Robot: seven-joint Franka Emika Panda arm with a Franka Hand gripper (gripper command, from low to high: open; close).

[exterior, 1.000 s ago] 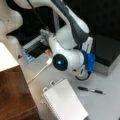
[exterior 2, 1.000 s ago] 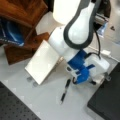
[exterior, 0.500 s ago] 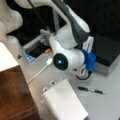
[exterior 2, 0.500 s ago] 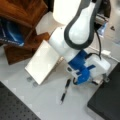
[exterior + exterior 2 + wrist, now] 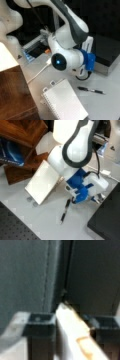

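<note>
In the wrist view my gripper (image 5: 73,325) shows two dark fingers (image 5: 40,335), and a white, cream-edged object (image 5: 75,340) with an orange mark fills the gap between them. Behind it is a dark grey surface with a vertical seam. In both front views the gripper (image 5: 84,73) (image 5: 98,198), on its blue mount, hangs low over the grey table next to the black box (image 5: 107,50). A black pen (image 5: 91,90) (image 5: 65,210) lies on the table just beside it. The held object does not show in the front views.
A white spiral notebook (image 5: 63,102) (image 5: 43,181) lies near the pen. A wooden shelf (image 5: 22,140) holds a blue item (image 5: 11,153). More wood (image 5: 12,92) sits at a front view's bottom left. A white cable (image 5: 37,73) crosses the table. A black mat (image 5: 10,227) lies nearby.
The arm has barely shifted; pen, notebook and box stay where they were.
</note>
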